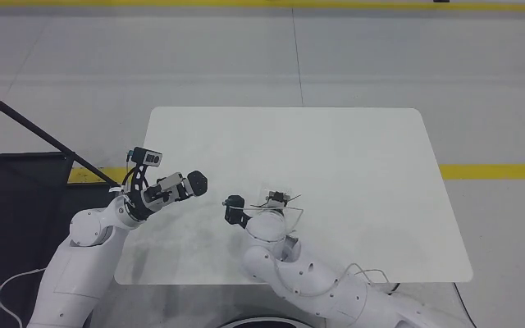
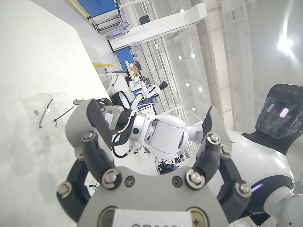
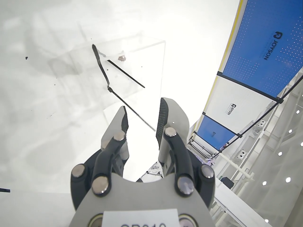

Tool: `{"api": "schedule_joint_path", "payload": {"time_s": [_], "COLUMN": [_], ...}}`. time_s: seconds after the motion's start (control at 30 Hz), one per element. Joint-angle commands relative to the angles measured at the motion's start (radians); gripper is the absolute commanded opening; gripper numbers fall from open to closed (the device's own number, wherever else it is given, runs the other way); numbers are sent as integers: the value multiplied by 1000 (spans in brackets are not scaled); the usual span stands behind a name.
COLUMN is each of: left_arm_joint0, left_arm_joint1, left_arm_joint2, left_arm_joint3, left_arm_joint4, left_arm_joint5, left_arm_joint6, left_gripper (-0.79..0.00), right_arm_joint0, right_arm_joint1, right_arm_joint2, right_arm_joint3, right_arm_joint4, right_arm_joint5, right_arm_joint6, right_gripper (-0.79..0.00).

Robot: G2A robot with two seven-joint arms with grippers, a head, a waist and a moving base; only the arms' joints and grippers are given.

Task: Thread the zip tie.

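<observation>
**Both sets of fingers open, zip ties ungripped at the clear stand**

The white bench (image 1: 369, 156) carries a small clear stand (image 3: 144, 48) in its near-middle part, just beyond the right arm's wrist. In the left wrist view the same stand (image 2: 56, 96) sits on the bench surface past the right arm.

The left fingers (image 2: 97, 119) are spread wide and hold nothing. In the top view they (image 1: 197, 182) hang over the near-left part of the bench, to the left of the stand and apart from it, pointing right towards the other arm.

The right fingers (image 3: 163, 116) are partly open, a narrower gap than the left pair, and grip nothing. They point at the stand from close by.

Two black strips sit at the stand. The longer zip tie (image 3: 101, 68) starts as a broad strap high on the stand, kinks at a small knot, then runs on as a thin tail. That tail ends in line with the gap between the right fingertips; whether it touches either pad cannot be told. The shorter zip tie (image 3: 125, 73) is a straight thin strip slanting across the stand beside the first. How either strip is fixed to the stand is not clear.
</observation>
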Motion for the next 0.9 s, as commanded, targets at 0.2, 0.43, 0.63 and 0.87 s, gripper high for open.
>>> {"api": "schedule_joint_path", "payload": {"time_s": [0.2,0.43,0.63,0.87], "left_arm_joint0": [0,0,0,0], "left_arm_joint1": [0,0,0,0], "left_arm_joint2": [0,0,0,0], "left_arm_joint3": [0,0,0,0], "left_arm_joint4": [0,0,0,0], "left_arm_joint5": [0,0,0,0], "left_arm_joint6": [0,0,0,0], "left_gripper": [0,0,0,0], "right_arm_joint0": [-77,-236,-415,-626], "right_arm_joint1": [-8,22,60,93], "right_arm_joint2": [76,202,351,520], "right_arm_joint3": [-118,-417,-642,-798], "right_arm_joint4": [-97,-158,-161,-188], "right_arm_joint5": [0,-7,-22,64], "right_arm_joint6": [0,-7,-172,-451], "right_gripper": [-483,-477,-240,0]}}
